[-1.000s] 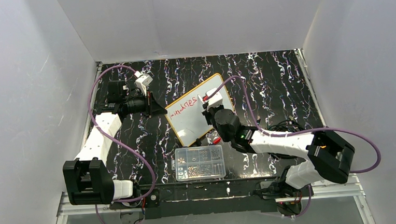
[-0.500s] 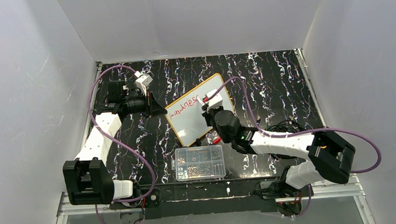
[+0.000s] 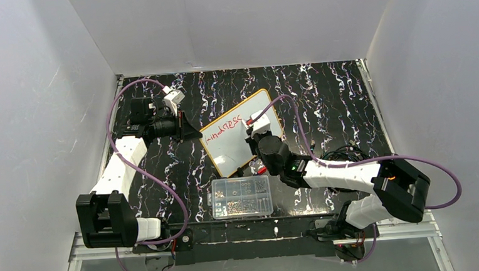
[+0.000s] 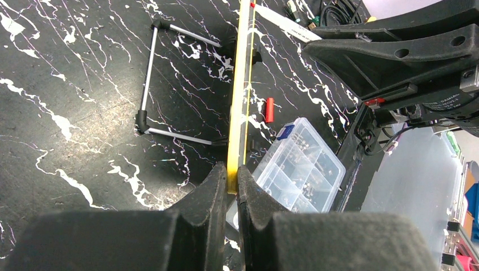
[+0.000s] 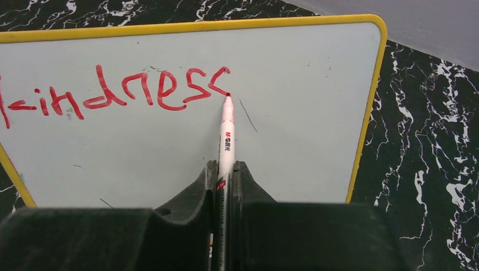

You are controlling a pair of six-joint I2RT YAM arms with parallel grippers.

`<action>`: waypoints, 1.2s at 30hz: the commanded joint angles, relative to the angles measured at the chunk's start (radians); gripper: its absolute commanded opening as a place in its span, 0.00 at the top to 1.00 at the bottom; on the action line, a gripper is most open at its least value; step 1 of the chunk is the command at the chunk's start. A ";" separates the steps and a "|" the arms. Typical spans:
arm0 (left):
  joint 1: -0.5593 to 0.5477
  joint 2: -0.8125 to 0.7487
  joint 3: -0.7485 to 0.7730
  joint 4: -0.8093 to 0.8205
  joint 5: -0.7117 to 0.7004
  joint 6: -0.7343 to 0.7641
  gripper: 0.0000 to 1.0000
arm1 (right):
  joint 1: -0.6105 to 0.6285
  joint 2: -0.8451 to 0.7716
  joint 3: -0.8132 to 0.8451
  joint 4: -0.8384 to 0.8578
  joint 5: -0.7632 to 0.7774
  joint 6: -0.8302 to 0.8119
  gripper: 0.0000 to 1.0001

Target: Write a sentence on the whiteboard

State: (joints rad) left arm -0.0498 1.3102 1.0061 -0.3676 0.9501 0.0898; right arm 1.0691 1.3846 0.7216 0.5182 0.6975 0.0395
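Observation:
The whiteboard (image 3: 233, 150) stands tilted at mid-table on a wire stand (image 4: 148, 84), seen edge-on as a yellow rim (image 4: 239, 84) in the left wrist view. My left gripper (image 4: 232, 172) is shut on that rim at the board's left corner (image 3: 200, 135). The sentence (image 5: 113, 93) is one red line reading "kindnes" plus a part-drawn last letter. My right gripper (image 5: 225, 166) is shut on a white marker (image 5: 226, 132) whose red tip touches the board (image 5: 294, 113) at that last letter. From above, the right gripper (image 3: 251, 136) hovers over the board's right half.
A clear plastic compartment box (image 3: 242, 197) with small parts lies in front of the board, near the table's front edge. A red marker cap (image 3: 262, 170) lies between box and board. Loose cables (image 3: 341, 151) sit to the right.
The red writing has grown to the right by about one letter. My right gripper and marker have shifted slightly down the board. The left arm has not moved.

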 commanded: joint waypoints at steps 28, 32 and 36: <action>-0.004 -0.046 0.007 -0.011 0.021 0.004 1.00 | 0.032 -0.044 0.002 -0.020 -0.013 0.004 0.99; -0.005 -0.053 0.004 -0.009 0.016 0.004 1.00 | 0.034 -0.065 0.001 -0.021 0.016 0.007 0.99; -0.004 -0.057 0.001 -0.005 0.009 0.003 1.00 | 0.026 -0.108 0.004 -0.037 0.043 -0.018 0.99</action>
State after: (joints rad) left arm -0.0498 1.3056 1.0061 -0.3676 0.9459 0.0895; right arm 1.0962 1.3510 0.7216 0.4618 0.6899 0.0452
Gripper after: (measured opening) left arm 0.070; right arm 0.163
